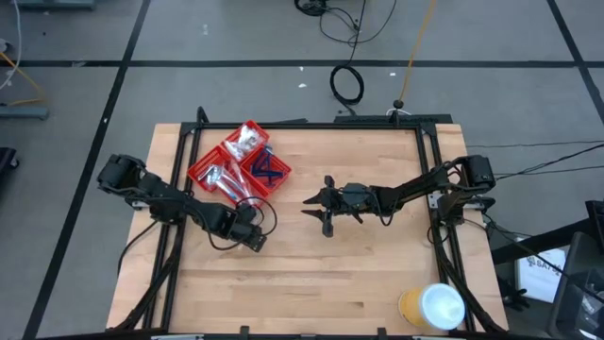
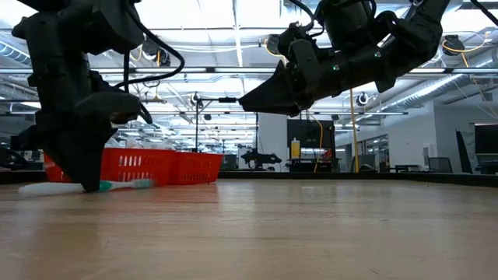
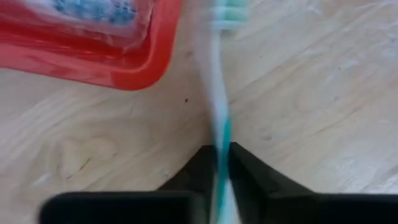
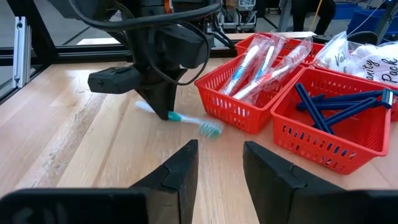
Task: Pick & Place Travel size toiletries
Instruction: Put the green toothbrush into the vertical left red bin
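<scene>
Inspection found the left gripper [image 4: 163, 107] lowered to the tabletop [image 1: 359, 274], its arm bent low and its fingers pointed straight down onto a toothbrush [image 4: 186, 121]. In the left wrist view the two dark fingers [image 3: 249, 177] stood narrow against either side of the handle, clamped on the toothbrush [image 3: 219, 124], which lay flat on the wood. Its bristled head pointed away from that gripper, just beside the near wall of the red tray [image 1: 203, 172]. The tray sat directly beyond the left gripper [image 1: 247, 231] and held wrapped toothbrushes [image 4: 264, 65], dark blue sticks [image 4: 329, 106] and white packets [image 4: 367, 59] in separate compartments.

The right gripper [image 1: 321, 210] hung above mid-table, well apart from the tray, its arm stretched out nearly level from the far side post. Its fingers [image 4: 183, 168] stood partly spread with nothing between them, pointed toward the left gripper. A yellow roll [image 1: 429, 307] with a white top stood near the table corner in front of the right arm.
</scene>
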